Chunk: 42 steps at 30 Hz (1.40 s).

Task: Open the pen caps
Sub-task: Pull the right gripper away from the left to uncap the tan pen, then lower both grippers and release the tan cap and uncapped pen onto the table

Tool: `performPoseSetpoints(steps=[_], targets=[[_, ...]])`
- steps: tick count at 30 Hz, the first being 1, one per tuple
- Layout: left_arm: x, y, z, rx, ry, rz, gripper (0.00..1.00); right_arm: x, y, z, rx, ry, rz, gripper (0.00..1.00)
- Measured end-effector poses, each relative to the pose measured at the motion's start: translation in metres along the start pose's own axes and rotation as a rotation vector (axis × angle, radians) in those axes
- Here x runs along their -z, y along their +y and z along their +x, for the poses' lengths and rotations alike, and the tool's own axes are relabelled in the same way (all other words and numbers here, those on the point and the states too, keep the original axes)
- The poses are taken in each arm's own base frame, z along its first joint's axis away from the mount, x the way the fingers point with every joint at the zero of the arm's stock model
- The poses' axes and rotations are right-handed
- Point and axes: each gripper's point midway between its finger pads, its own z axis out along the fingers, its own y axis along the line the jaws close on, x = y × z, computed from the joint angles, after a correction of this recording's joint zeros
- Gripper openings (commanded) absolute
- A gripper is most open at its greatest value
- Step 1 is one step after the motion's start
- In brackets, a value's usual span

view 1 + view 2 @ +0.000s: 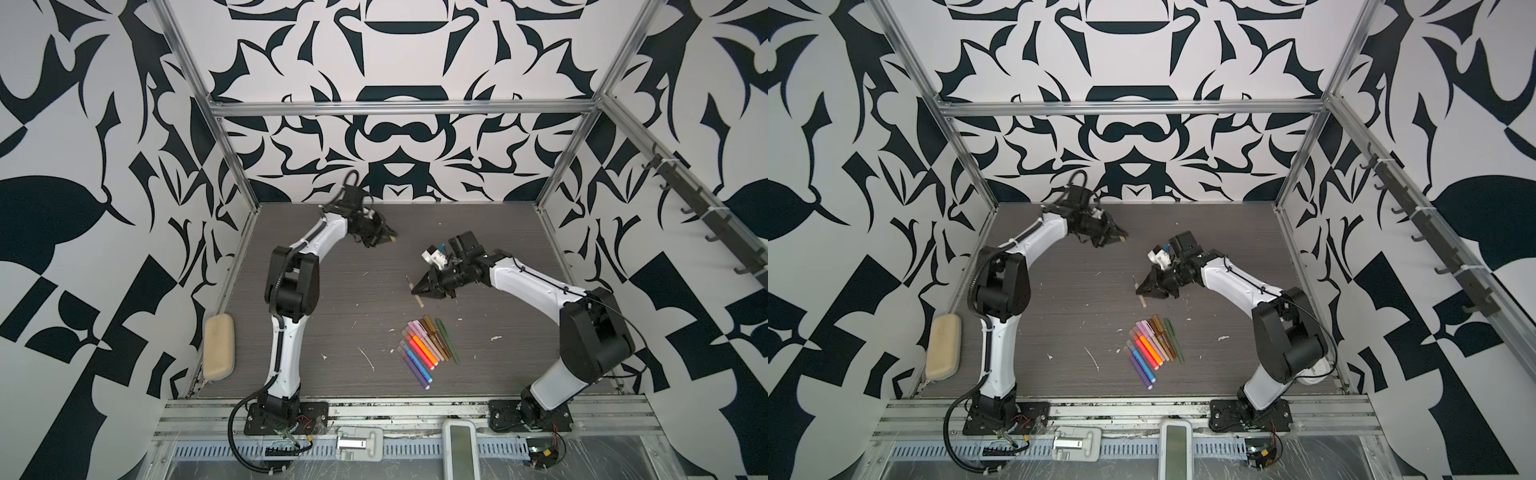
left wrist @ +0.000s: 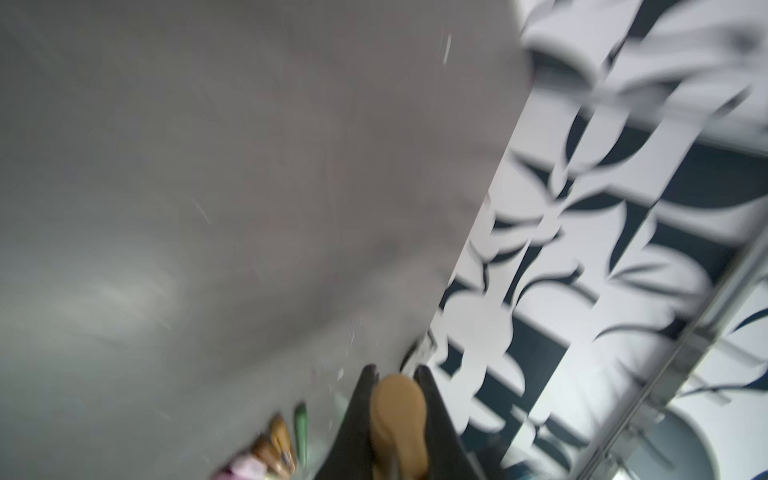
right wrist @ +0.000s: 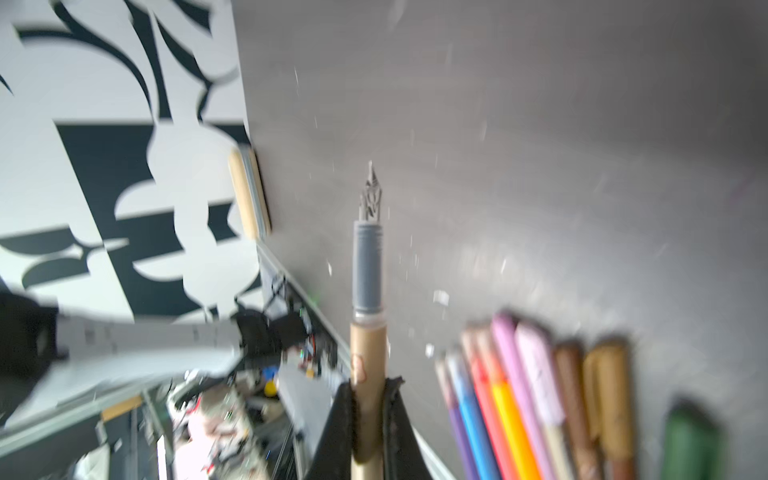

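The left fingers [image 2: 358, 417] clench a smooth, stubby tan pen cap [image 2: 399, 415], rounded end poking past their tips, above the back of the grey wood-grain counter [image 1: 332, 299]. The right fingers [image 3: 340, 419] grasp a slim tan pen body [image 3: 368, 349] mid-counter, ribbed grey grip and bare metal nib aimed at the back wall [image 1: 395, 145], well apart.

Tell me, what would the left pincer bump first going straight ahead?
Likely the right arm's wrist, straight across the table; heights are unclear, so the left pincer could slide past.
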Motion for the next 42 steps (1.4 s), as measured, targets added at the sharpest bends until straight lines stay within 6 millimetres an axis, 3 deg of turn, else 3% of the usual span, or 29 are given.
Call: performPoseSetpoints(steps=[2,5,7,10,13,17,20,24,27,30,35,42], targets=[[0.032,0.000,-0.046,-0.009,-0.107,0.011,0.00,-0.006,0.000,0.018,-0.018,0.056,-0.007,0.00],[0.061,0.011,-0.071,-0.018,-0.186,-0.018,0.00,-0.005,-0.002,0.019,-0.024,0.057,0.004,0.00],[0.058,0.020,-0.065,-0.033,-0.181,-0.059,0.00,0.000,-0.010,0.012,-0.032,0.022,0.046,0.00],[0.035,0.048,-0.037,-0.056,-0.114,-0.177,0.00,0.020,-0.026,-0.013,-0.045,-0.081,0.169,0.00],[0.019,0.078,-0.007,-0.085,-0.036,-0.315,0.00,0.049,-0.040,-0.047,-0.010,-0.222,0.325,0.00],[0.006,0.096,0.022,-0.149,0.051,-0.435,0.00,0.079,-0.064,-0.090,0.030,-0.376,0.558,0.00],[-0.002,0.111,0.029,-0.185,0.089,-0.528,0.00,0.086,-0.091,-0.116,0.009,-0.414,0.727,0.00],[-0.013,0.133,0.036,-0.206,0.131,-0.644,0.00,0.076,-0.133,-0.145,-0.028,-0.397,0.881,0.00],[-0.017,0.148,0.040,-0.200,0.155,-0.711,0.00,0.062,-0.161,-0.153,-0.042,-0.345,0.946,0.00],[-0.017,0.151,0.043,-0.197,0.166,-0.740,0.00,0.053,-0.180,-0.151,-0.057,-0.299,0.977,0.00],[-0.018,0.149,0.035,-0.206,0.148,-0.757,0.16,0.052,-0.183,-0.150,-0.047,-0.282,0.985,0.00],[-0.018,0.149,0.033,-0.204,0.147,-0.763,0.26,0.051,-0.184,-0.150,-0.036,-0.273,0.987,0.12]])
